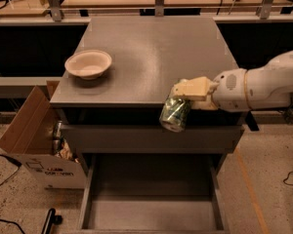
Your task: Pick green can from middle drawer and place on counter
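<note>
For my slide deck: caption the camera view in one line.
The hand holds the green can aloft at the front edge of the counter, above the open middle drawer.

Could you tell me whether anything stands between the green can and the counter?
Nothing visible does. The gripper holds the green can at the front edge of the counter; the bowl sits well to the left.

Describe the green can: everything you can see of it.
The green can is a small shiny metal drink can, mottled green and dark, its silvery end facing down toward the camera. It hangs tilted in the air, gripped at its upper part by the gripper, which reaches in from the right. It is level with the counter's front edge, above the open middle drawer; only the gripper appears to touch it.
</note>
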You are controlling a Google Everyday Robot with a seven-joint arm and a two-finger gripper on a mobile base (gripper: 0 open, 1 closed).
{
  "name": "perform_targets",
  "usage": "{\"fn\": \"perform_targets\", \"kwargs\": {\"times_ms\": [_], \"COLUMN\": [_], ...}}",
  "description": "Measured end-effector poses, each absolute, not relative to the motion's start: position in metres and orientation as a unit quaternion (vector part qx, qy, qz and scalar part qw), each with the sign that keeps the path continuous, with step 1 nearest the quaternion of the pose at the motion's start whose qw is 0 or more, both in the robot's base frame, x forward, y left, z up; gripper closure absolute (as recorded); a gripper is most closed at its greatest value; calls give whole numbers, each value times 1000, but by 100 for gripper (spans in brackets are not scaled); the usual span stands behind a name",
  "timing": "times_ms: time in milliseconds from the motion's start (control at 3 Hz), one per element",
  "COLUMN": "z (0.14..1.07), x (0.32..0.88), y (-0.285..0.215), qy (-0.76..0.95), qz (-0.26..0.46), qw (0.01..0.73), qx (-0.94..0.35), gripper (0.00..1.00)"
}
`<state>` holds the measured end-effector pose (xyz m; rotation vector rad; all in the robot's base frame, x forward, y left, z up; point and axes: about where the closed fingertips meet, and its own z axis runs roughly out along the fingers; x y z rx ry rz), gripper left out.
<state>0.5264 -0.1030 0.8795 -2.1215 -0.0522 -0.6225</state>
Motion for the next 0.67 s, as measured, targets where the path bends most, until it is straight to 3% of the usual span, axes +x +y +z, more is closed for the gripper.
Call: {"fn": "perform_targets", "kwargs": {"times_ms": [667], "z": [910], "x": [580], "y": [-113], "qy": [15], "qz": [-237], "qw": [400], "qx": [-885], "gripper": [100]}}
